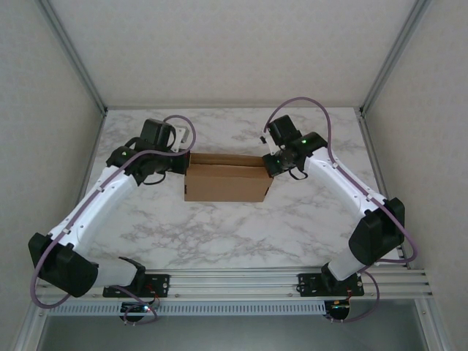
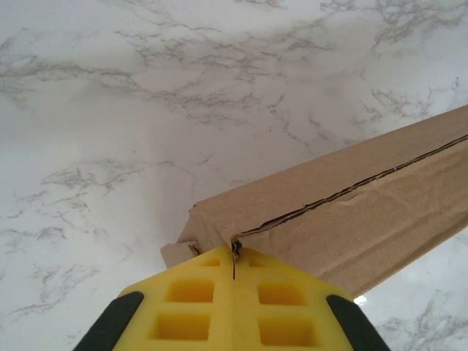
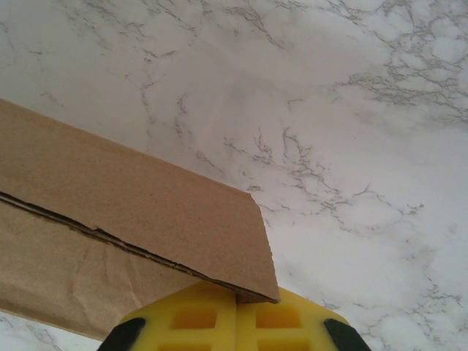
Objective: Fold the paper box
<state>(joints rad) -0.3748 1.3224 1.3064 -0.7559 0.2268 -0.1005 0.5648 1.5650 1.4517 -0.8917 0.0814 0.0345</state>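
Note:
The paper box (image 1: 225, 181) is a brown cardboard piece folded into a shallow rectangular shape held up above the marble table, between the two arms. My left gripper (image 1: 183, 165) is at the box's left end and my right gripper (image 1: 270, 165) at its right end. In the left wrist view the yellow fingers (image 2: 190, 300) are shut, with a corner edge of the box (image 2: 351, 212) pinched in the seam at the left gripper (image 2: 234, 252). In the right wrist view the right gripper (image 3: 236, 294) is shut too, and a flap corner of the box (image 3: 131, 197) lies over its tips.
The white marble table (image 1: 219, 234) stretches in front of and behind the box. Grey walls and metal frame posts (image 1: 73, 55) close in the sides and back. An aluminium rail (image 1: 234, 281) carrying both arm bases runs along the near edge.

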